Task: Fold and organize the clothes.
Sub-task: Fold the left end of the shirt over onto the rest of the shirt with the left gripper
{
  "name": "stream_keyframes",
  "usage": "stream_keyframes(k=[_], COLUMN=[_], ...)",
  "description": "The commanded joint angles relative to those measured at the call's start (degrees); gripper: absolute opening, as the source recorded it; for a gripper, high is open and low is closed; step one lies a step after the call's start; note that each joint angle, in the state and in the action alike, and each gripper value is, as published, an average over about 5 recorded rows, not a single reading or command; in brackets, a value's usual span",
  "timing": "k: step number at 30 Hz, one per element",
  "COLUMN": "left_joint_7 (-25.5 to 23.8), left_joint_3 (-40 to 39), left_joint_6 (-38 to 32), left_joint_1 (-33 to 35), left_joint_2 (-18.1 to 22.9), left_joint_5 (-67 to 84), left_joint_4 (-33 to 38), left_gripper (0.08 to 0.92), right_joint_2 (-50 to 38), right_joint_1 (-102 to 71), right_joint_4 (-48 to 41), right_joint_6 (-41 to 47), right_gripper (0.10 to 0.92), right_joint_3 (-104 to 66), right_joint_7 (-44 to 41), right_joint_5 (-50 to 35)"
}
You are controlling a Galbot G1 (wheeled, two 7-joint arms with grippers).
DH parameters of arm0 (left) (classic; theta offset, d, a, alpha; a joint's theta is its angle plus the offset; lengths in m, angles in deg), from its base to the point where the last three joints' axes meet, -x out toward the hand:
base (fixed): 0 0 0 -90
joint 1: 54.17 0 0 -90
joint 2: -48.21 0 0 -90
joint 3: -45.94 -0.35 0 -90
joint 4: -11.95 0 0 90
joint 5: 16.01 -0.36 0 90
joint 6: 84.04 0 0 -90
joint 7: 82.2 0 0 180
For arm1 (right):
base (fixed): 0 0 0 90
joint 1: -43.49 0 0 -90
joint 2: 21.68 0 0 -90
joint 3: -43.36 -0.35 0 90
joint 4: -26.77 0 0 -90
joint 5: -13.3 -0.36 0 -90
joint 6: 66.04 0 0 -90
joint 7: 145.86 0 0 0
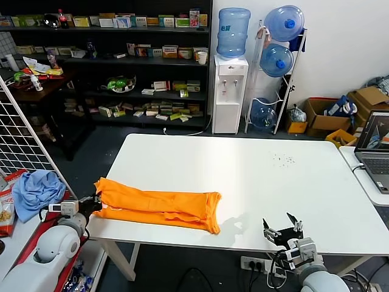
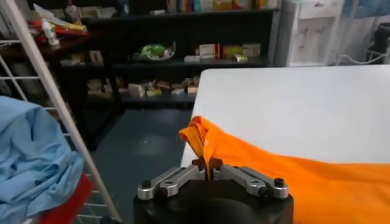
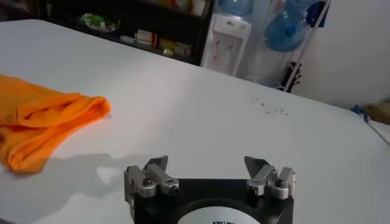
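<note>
Orange T-shirt [image 1: 159, 210] folded into a long strip on the near left part of your white table [image 1: 261, 182], your left gripper [image 1: 92, 205] with fingers clamped on its left end at the table edge, your right gripper [image 1: 283, 230] with fingers spread apart over the near right edge, well clear of the shirt

The white surface [image 1: 255, 182] is carrying the folded orange T-shirt [image 1: 158, 210], lying along its near left edge, plus seemingly tiny dark specks [image 1: 282, 159] farther right.
</note>
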Motion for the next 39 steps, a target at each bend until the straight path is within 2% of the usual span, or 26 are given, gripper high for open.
stream_keyframes(k=[1,5,11,20,26,33,36,39], left_joint_7=[3.4,4.8,5.2,5.1,4.7,3.8,3.6,3.1], left_joint_3=[-8.9,-15.6,-22.1,-28.0,-29.5,-28.2,-26.2,-23.0], left_joint_6=[1.1,1.4,1.0,-0.9,-3.3,-7.9,-8.9,-8.8], left_joint_1=[2.7,1.9,-1.0,-4.3,-5.4,-4.9,-4.0,-3.0], left_joint_2=[6.1,9.7,14.6,21.6,23.5,23.5,21.8,18.3], left_joint_5=[1.3,1.2,0.3,0.0,2.7,6.4,7.4,6.5], left_joint_4=[17.9,19.4,16.8,11.3,10.5,11.6,12.3,12.4], left_gripper=[0.114,0.114,0.114,0.114,0.135,0.318,0.405,0.491], right_joint_2=[2.0,2.7,3.4,4.1,4.5,4.4,4.3,4.2], right_joint_1=[0.3,0.3,0.1,0.3,1.0,1.7,2.0,2.1], right_joint_4=[-2.0,-2.1,-2.3,-2.7,-3.2,-3.6,-3.5,-3.5], right_joint_6=[-3.2,-3.5,-3.6,-3.4,-3.4,-3.3,-3.1,-3.1], right_gripper=[0.823,0.823,0.823,0.823,0.823,0.823,0.823,0.823], right_joint_3=[-0.3,-0.9,-1.4,-1.5,-1.3,-0.6,-0.4,-0.3], right_joint_7=[0.9,1.4,1.7,1.9,1.9,1.9,1.9,1.8], right_joint_5=[3.6,4.0,4.4,4.8,4.8,4.9,4.9,4.9])
